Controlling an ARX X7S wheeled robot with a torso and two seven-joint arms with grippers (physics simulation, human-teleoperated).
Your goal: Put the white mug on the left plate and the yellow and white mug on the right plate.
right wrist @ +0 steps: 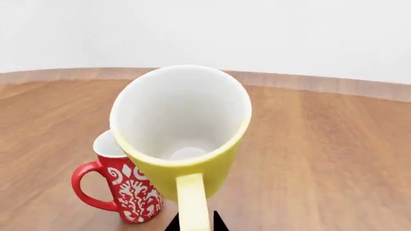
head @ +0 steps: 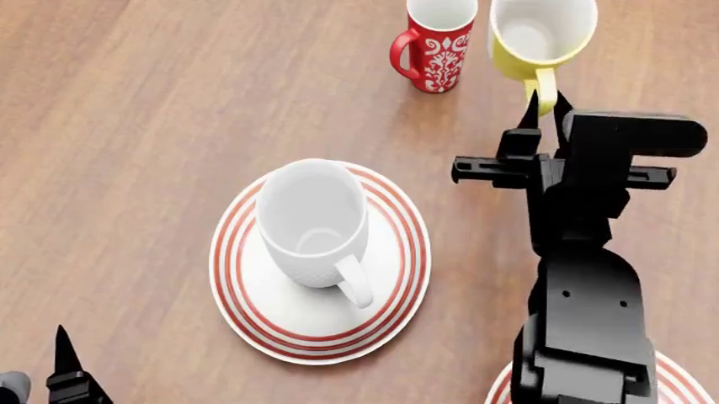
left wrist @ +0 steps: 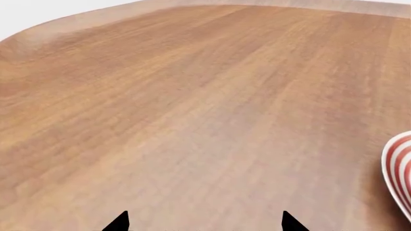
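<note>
The white mug [head: 313, 225] stands upright on the left plate [head: 252, 316], handle toward me. The yellow and white mug [head: 540, 38] is at the far right, tilted, its handle [head: 545, 88] between my right gripper's [head: 545, 105] fingertips. In the right wrist view the mug [right wrist: 183, 130] fills the middle and my right gripper [right wrist: 194, 225] is shut on its yellow handle [right wrist: 192, 202]. The right plate [head: 674, 379] shows only as a rim at the bottom right, mostly hidden by my right arm. My left gripper [left wrist: 205, 224] is open and empty over bare table; its fingertip [head: 62, 349] shows at the bottom left.
A red mug with white ornament [head: 436, 42] stands just left of the yellow mug, also in the right wrist view [right wrist: 125, 185]. A plate's rim [left wrist: 398, 168] shows at the edge of the left wrist view. The wooden table [head: 135, 126] has its far edge [right wrist: 321, 82] behind the mugs.
</note>
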